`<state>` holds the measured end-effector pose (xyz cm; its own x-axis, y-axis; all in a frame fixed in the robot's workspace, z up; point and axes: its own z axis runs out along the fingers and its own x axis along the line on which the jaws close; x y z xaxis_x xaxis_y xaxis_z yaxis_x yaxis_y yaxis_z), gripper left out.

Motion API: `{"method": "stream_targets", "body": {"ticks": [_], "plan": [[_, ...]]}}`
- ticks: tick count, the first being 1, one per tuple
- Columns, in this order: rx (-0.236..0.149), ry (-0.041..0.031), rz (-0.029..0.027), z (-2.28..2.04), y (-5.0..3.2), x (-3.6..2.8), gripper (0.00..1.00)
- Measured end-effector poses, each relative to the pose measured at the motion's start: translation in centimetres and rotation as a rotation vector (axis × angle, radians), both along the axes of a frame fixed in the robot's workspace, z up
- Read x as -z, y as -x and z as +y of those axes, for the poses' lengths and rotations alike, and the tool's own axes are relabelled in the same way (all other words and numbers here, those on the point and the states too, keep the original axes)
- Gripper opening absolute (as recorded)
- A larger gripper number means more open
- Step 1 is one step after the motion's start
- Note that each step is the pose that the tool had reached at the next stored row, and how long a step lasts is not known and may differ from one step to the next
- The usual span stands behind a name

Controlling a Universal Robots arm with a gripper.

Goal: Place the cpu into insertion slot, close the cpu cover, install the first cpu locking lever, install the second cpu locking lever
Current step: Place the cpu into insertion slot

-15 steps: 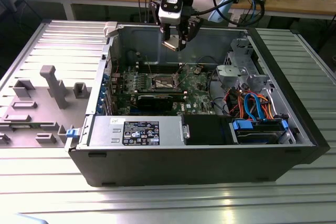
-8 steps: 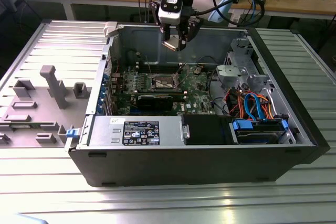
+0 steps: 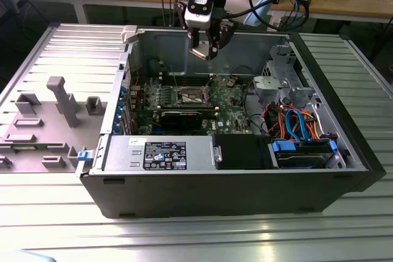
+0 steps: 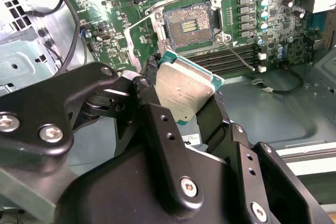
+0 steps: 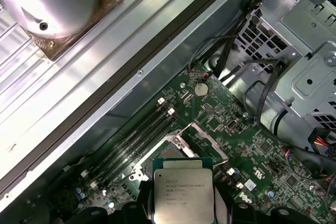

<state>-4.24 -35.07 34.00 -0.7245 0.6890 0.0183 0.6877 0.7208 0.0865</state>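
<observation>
Open air above insertion slot (image 4: 188,24), raised cpu cover (image 5: 209,140) beside it

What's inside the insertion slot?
The insertion slot shows bare contacts in the second wrist view; the claw grips the cpu. In the first wrist view the cpu partly covers it.

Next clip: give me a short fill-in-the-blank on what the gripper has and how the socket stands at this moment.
1. The gripper is shut on the ____.
2. The insertion slot is ____, its contact field bare.
3. The cpu is held ____ the green motherboard, not seated in it.
Missing words: cpu; empty; above.
</observation>
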Motion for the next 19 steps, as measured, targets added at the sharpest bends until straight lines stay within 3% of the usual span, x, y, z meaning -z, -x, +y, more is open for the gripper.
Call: {"method": "stream_targets", "body": {"ticks": [19], "plan": [[0.017, 0.0000, 0.0000, 0.00, 0.00, 0.05, 0.55]]}}
